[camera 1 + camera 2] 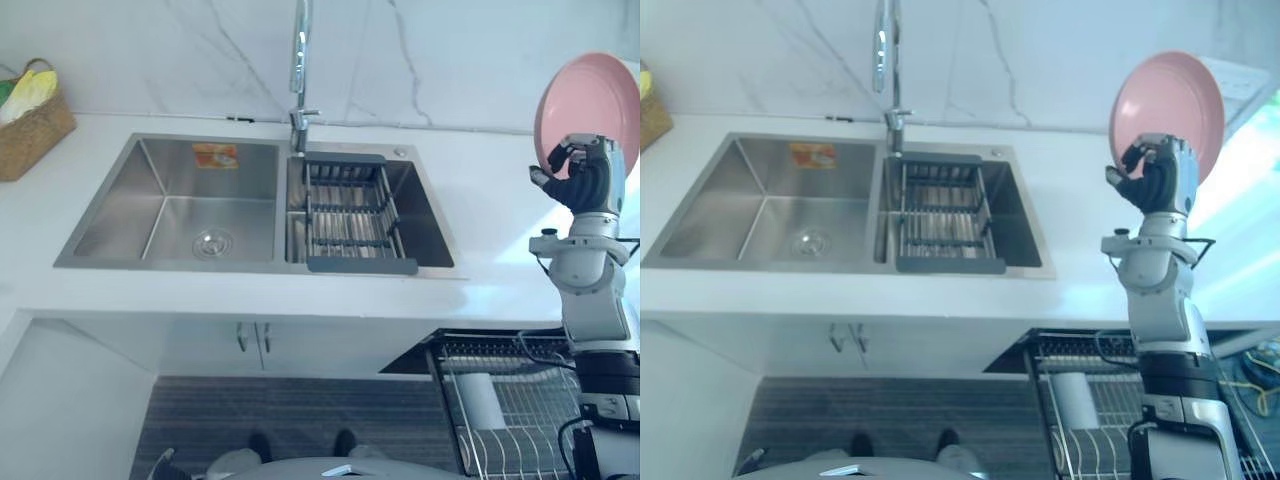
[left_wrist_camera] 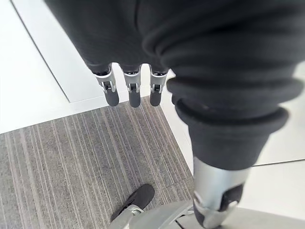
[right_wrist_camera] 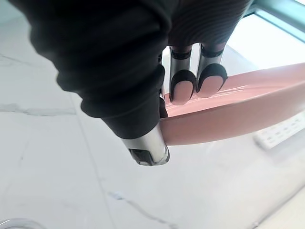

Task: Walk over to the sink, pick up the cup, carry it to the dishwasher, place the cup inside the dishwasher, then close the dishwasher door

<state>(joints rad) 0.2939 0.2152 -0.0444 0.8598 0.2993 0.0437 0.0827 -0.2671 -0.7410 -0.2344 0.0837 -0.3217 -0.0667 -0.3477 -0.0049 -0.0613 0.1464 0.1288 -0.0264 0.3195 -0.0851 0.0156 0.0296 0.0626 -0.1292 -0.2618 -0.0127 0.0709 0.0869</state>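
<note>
My right hand [image 1: 1155, 175] pinches the pink plate [image 1: 1170, 92] by its rim (no cup here); I'd lower it upright into the dishwasher rack [image 1: 530, 400] below.

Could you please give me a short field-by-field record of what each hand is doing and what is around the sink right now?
Right hand: shut on pink plate, raised on edge above the counter, right of the sink
Left hand: open, fingers straight, holding nothing, over the grey striped floor
Sink: two basins, dark drain rack across the right one
Dishwasher rack: pulled out, lower right; white cylinder, perhaps a cup, inside
Wicker basket: on the counter, far left
</note>
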